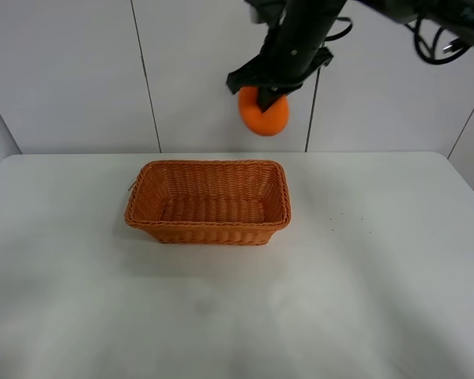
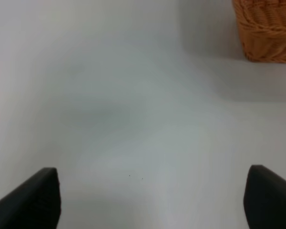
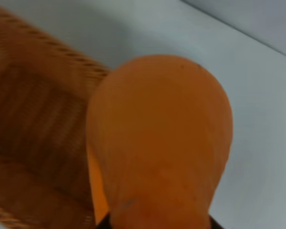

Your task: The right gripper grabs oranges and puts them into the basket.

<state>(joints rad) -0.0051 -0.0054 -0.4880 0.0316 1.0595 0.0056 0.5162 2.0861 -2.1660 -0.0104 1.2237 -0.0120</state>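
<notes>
My right gripper [image 1: 266, 98] is shut on the orange [image 1: 264, 115] and holds it high in the air, above the back right corner of the basket [image 1: 208, 203]. The basket is an orange-brown wicker rectangle on the white table, and it holds nothing. In the right wrist view the orange [image 3: 159, 143] fills most of the frame, with the basket's inside [image 3: 33, 124] to the left of it. My left gripper [image 2: 150, 200] is open over bare table; a corner of the basket [image 2: 267, 28] shows in its view. The left arm is out of the exterior high view.
The white table [image 1: 363, 268] extends around the basket on all sides. A white panelled wall [image 1: 71, 71] stands behind the table's far edge. Black cables [image 1: 434, 35] hang from the right arm at the upper right.
</notes>
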